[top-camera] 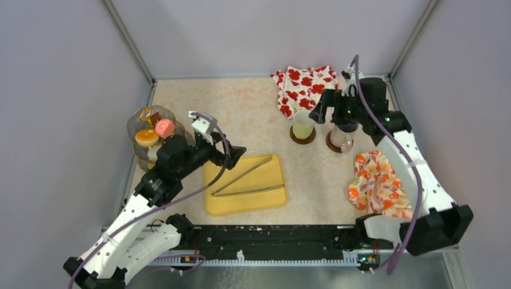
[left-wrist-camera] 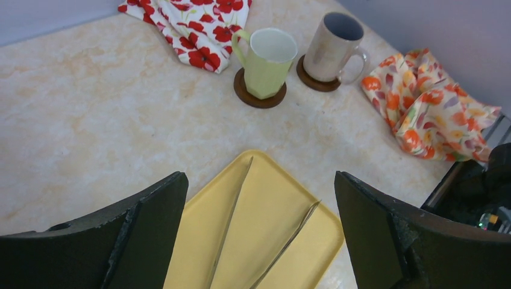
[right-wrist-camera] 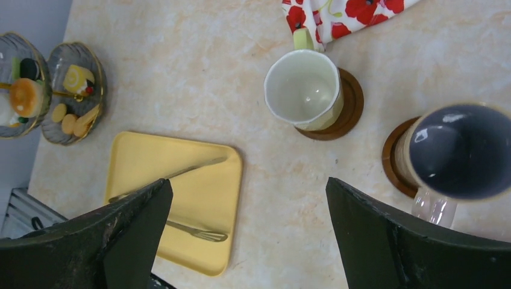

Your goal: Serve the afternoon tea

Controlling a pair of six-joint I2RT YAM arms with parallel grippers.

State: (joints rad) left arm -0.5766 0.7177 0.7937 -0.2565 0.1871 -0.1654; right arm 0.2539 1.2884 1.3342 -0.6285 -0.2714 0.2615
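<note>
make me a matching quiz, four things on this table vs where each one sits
Things:
1 pale-yellow ceramic mug
2 long metal tongs
3 orange toy tart
4 orange-flowered fabric cloth

Places:
A flat yellow tray
B tiered glass stand
C directly on the marbled tabletop
D round brown coaster

Pairs: 1-D, 2-A, 3-B, 4-C

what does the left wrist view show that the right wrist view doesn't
Only the left wrist view: the orange-flowered cloth at the right. Only the right wrist view: the glass stand holding a yellow swirl roll, an orange tart and round biscuits. Both: the yellow tray with the metal tongs on it, the pale-yellow mug and the greyish mug on brown coasters, and the red-flowered cloth.
</note>
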